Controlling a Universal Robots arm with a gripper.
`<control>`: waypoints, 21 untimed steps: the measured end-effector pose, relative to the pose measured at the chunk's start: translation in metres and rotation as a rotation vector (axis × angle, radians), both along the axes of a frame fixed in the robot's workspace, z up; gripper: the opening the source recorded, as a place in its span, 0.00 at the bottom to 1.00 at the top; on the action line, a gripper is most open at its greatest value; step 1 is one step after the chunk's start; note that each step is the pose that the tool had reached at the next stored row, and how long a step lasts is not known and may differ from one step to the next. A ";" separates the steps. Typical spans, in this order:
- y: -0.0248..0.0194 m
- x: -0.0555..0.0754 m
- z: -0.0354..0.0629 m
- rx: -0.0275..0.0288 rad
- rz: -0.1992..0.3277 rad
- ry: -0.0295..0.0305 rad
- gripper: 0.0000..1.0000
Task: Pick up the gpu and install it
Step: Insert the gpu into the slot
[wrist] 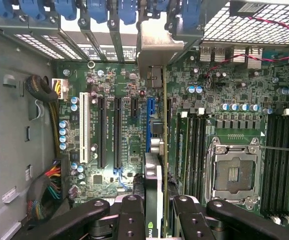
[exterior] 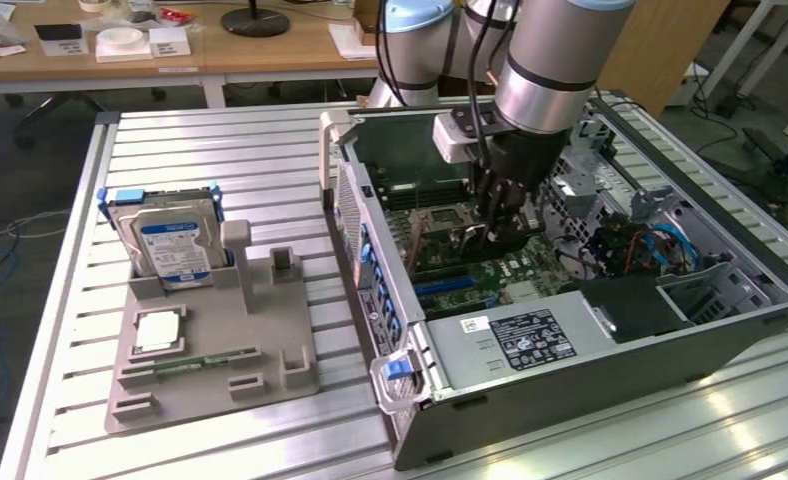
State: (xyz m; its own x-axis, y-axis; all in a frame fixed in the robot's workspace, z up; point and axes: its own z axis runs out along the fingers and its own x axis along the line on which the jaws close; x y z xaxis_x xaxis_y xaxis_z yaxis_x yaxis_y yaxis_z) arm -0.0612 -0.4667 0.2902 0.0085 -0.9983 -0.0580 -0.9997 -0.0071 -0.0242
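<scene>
The gpu (wrist: pixel 153 172) is seen edge-on in the wrist view, a thin dark card with a green logo, its silver bracket (wrist: pixel 157 42) at the far end by the case's rear slots. My gripper (wrist: pixel 157 202) is shut on it, with black fingers (wrist: pixel 132 210) on either side. The card hangs over the motherboard (wrist: pixel 119 80), next to the blue expansion slot (wrist: pixel 149 120). Whether it touches the slot I cannot tell. In the exterior view my gripper (exterior: pixel 505 225) reaches down into the open computer case (exterior: pixel 367 230).
A grey parts holder (exterior: pixel 207 380) lies at the exterior view's left, with a hard drive (exterior: pixel 174 245) standing in it and a memory stick (exterior: pixel 207 362) lying flat. Inside the case are the power supply (exterior: pixel 528 340), cable bundles (wrist: pixel 44 190), the CPU socket (wrist: pixel 234 172) and memory slots (wrist: pixel 279 160).
</scene>
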 end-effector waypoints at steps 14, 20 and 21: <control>0.0000 -0.001 -0.0065 0.0001 0.000 -0.0001 0.27; 0.0000 -0.002 -0.0109 0.0001 0.000 0.0000 0.27; 0.0000 -0.002 -0.0113 0.0001 0.000 0.0000 0.27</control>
State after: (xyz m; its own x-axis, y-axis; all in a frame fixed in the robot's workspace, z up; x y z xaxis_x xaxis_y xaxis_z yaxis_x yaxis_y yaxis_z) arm -0.0631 -0.4667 0.2789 0.0084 -0.9983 -0.0581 -0.9997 -0.0070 -0.0243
